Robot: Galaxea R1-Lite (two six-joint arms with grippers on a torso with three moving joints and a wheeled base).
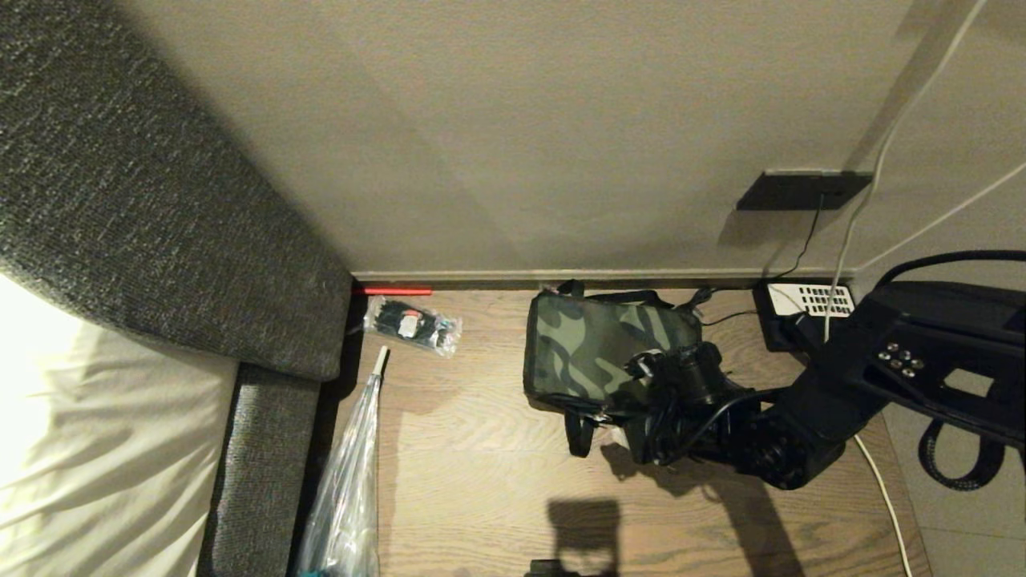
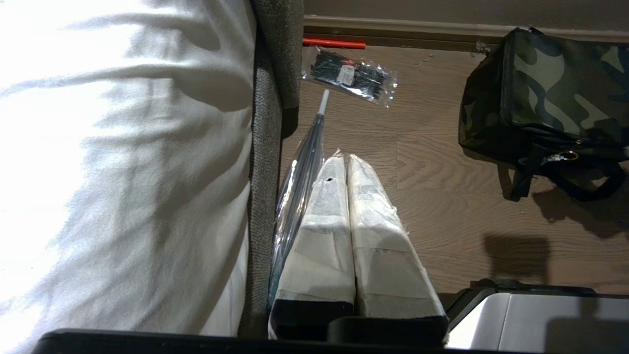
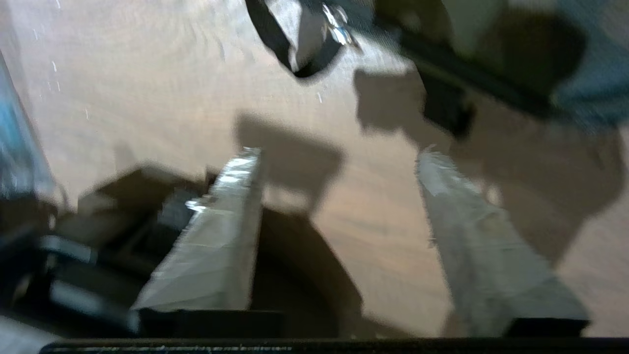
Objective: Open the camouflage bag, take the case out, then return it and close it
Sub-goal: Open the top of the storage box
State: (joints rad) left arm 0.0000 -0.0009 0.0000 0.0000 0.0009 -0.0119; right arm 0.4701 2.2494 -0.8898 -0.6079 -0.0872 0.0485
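The camouflage bag (image 1: pixel 597 353) is what we are working on, and it sits closed on the wooden floor (image 1: pixel 481 449) close to the baseboard, its green-and-black lid up and a black strap (image 1: pixel 579 433) trailing off its near edge. Nearest to us, our left gripper (image 2: pixel 346 162) hangs low beside the bed (image 2: pixel 123 162), its white-wrapped fingers pressed together with nothing between them, next to a folded clear umbrella (image 2: pixel 300 172) lying along the bed frame. Further out, our right gripper (image 3: pixel 339 157) hovers over bare floor just at the bag's near right corner, its jaws standing well apart and empty; the strap and a metal ring (image 3: pixel 336 27) show just beyond its fingertips. Beyond the umbrella tip lies a clear packet of black items (image 1: pixel 413 324), and a small white vented box rests against the wall to the right of the bag.
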